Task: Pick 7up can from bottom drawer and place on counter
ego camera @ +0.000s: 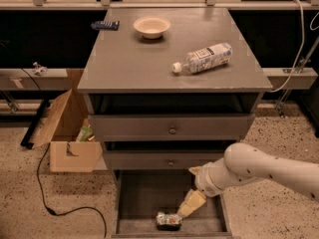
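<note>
The 7up can lies on its side at the front of the open bottom drawer, a shallow grey tray pulled out under the cabinet. My gripper reaches down into the drawer from the right on the white arm. Its tan tip sits just above and to the right of the can, very close to it or touching it. The counter is the flat grey top of the cabinet, well above the gripper.
On the counter lie a clear plastic bottle on its side, a cream bowl and a dark remote. The two upper drawers are shut. An open cardboard box and a black cable lie on the floor at left.
</note>
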`<state>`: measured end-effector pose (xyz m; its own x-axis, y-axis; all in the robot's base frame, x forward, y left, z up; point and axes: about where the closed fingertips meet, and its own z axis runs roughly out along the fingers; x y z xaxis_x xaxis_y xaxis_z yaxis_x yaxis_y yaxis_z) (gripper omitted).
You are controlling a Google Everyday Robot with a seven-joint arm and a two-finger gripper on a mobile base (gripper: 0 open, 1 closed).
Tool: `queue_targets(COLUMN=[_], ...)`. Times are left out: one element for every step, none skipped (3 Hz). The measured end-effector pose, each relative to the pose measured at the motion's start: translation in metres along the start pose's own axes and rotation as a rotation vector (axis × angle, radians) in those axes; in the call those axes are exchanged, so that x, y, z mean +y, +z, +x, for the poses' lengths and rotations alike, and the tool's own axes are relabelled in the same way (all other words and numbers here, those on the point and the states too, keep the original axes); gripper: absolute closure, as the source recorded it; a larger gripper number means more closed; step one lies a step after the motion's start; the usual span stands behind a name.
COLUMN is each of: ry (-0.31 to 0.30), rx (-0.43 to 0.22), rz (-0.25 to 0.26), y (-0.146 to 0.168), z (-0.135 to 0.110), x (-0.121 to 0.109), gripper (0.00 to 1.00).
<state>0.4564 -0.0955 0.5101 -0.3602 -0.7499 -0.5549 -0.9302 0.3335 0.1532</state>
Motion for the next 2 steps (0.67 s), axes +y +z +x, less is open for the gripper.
queue_targets(ry=[0.016,-0.003], rx=[-0.018,-0.034], rz=[0.033,0.03], y=[0.037,0.099], z=[0.024,0.053], x=[-0.024,-0.056], gripper=[0.0,0.0])
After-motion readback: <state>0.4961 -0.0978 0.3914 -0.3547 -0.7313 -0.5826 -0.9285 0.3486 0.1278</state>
